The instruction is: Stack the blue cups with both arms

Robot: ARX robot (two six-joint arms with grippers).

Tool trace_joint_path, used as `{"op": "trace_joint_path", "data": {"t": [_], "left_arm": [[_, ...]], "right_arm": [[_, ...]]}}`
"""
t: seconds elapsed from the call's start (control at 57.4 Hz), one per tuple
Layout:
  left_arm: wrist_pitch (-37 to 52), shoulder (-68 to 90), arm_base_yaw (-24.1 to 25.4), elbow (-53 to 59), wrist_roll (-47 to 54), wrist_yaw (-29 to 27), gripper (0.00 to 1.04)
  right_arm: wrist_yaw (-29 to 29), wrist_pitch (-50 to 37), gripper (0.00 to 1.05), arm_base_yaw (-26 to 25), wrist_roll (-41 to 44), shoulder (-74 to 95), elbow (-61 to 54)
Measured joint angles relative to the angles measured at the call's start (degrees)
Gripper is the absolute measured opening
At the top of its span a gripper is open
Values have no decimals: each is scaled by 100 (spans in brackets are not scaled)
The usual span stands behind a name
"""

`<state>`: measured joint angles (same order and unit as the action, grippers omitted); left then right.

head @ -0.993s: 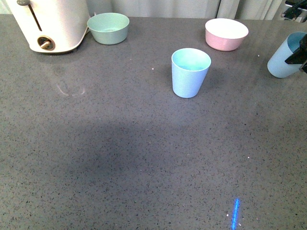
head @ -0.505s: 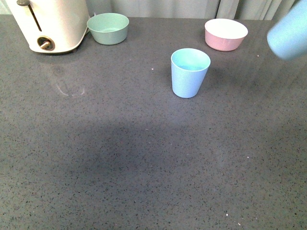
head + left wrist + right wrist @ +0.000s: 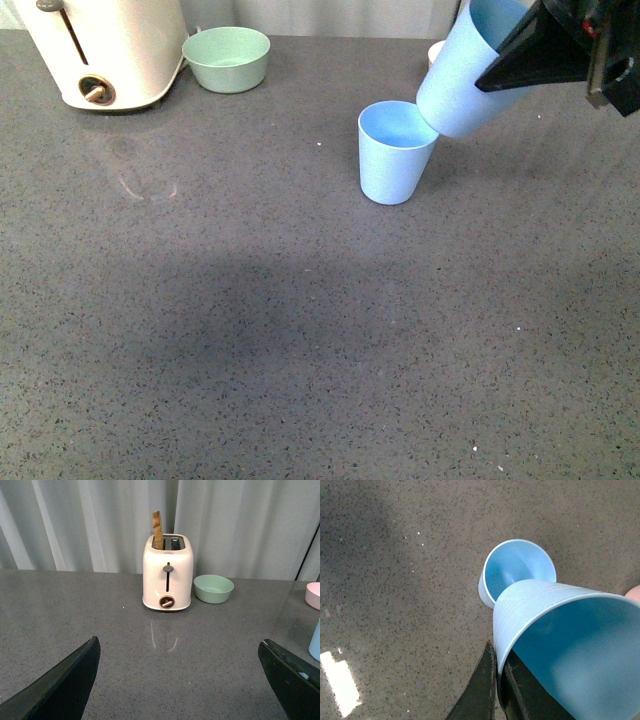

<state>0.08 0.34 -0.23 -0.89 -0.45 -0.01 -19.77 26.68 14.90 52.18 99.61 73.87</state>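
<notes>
**one blue cup held tilted over the other**

the right gripper (image 3: pixel 500 70) has hold of the held cup (image 3: pixel 460 85) by its rim. one black finger (image 3: pixel 482 692) lies against the outside of the cup wall. the held cup is up in the air and leans over, with its small bottom pointing down at the open top of the standing cup (image 3: pixel 395 155). you cannot tell if the two cups touch. the standing cup is upright near the middle of the grey table (image 3: pixel 250 330).

the left gripper (image 3: pixel 178 650) is spread wide with nothing in it. past it are a white toaster (image 3: pixel 167 575) with toast (image 3: pixel 157 530) in it, a green bowl (image 3: pixel 213 588) just beside the toaster, and a pink bowl (image 3: pixel 314 594) farther off.
</notes>
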Motion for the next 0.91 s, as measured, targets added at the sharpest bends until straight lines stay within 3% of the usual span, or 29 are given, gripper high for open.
{"op": "trace_joint_path", "data": {"t": [0.383,0.906], "left_arm": [[0,0,0,0,0,2,96],[0,0,0,0,0,0,96]], "right_arm": [[341,-15,2,201,-7,455,387],[376,-15,2,415,-33,951,778]]}}
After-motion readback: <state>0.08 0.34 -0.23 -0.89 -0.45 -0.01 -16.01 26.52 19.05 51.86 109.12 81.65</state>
